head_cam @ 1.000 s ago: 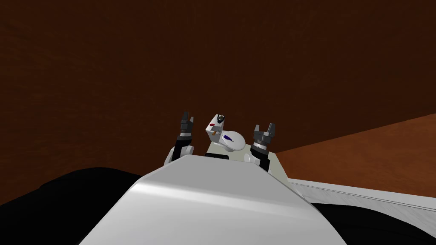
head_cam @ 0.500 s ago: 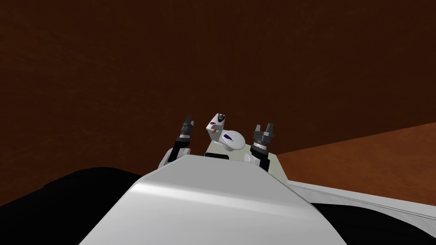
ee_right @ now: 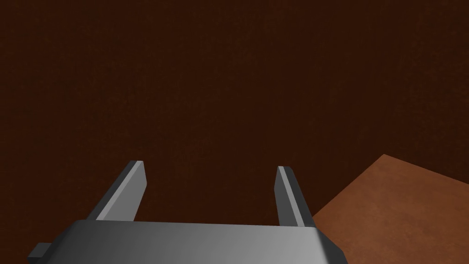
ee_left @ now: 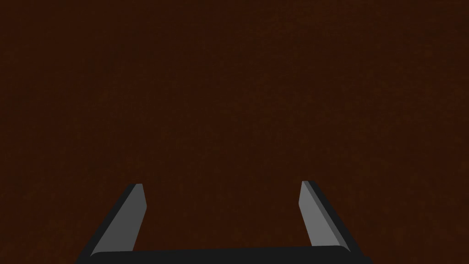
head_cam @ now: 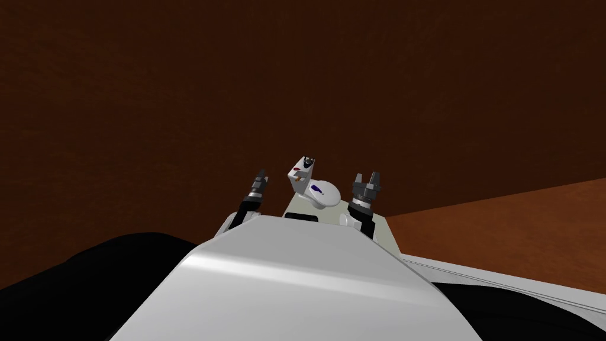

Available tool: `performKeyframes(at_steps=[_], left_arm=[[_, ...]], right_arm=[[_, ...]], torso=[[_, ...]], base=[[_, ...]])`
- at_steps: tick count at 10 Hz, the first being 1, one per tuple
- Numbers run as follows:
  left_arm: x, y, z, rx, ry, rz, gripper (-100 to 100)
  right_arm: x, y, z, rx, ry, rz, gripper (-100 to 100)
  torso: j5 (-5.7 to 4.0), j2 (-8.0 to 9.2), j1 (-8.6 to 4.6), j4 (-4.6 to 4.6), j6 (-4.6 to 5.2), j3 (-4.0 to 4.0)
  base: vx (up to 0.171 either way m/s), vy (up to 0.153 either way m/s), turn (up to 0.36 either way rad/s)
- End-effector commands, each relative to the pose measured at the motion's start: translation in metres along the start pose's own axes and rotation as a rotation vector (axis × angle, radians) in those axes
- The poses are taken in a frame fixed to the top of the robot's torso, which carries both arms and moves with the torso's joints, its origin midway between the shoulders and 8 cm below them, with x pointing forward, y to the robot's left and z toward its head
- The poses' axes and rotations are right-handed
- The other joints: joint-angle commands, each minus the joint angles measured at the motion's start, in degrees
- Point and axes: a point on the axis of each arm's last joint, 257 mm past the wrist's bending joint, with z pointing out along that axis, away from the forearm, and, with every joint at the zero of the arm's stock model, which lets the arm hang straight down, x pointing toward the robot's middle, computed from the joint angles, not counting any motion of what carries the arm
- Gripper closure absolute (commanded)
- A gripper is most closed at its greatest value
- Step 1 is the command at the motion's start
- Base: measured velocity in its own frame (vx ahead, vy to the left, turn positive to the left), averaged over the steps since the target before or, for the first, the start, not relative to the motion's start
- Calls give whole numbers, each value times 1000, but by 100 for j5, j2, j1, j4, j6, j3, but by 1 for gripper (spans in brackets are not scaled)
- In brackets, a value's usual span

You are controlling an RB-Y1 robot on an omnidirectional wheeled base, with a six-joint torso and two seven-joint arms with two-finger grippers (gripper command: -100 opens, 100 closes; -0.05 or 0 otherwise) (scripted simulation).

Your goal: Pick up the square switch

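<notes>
Dark brown wall (head_cam: 237, 89) ahead; lighter reddish-brown surface (head_cam: 521, 225) low at right, lower than a second ago after turning. Have lowered left gripper (head_cam: 260, 176), leaning right, fingers spread wide, empty. Holding right gripper (head_cam: 367, 179) spread and empty too. Cannot place the square switch from here; probably searching, no grasp begun.

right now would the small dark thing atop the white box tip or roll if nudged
The small dark thing perches atop the white box, so a nudge may knock it off. It looks small, so probably light. Whether it rolls is too small to tell.
</notes>
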Motion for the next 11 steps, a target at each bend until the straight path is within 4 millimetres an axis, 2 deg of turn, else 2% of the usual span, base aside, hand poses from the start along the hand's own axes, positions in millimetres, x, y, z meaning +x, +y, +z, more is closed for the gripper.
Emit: performKeyframes(at_steps=[1, 6, 11], left_arm=[[-8, 28, -7, -84, -4, -8, -100], [-16, 81, -29, -257, -13, -41, -100], [-8, 116, -40, -386, -3, -95, -100]], right_arm=[[0, 0, 0, 0, 0, 0, 0], [0, 0, 0, 0, 0, 0, 0], [0, 0, 0, 0, 0, 0, 0]], torso=[[0, 0, 0, 0, 0, 0], [-1, -27, -3, -5, 4, -15], [-2, -52, -8, -10, 5, -30]], base=[[-86, -57, 86], [-34, -50, 32], [29, -61, -25]])
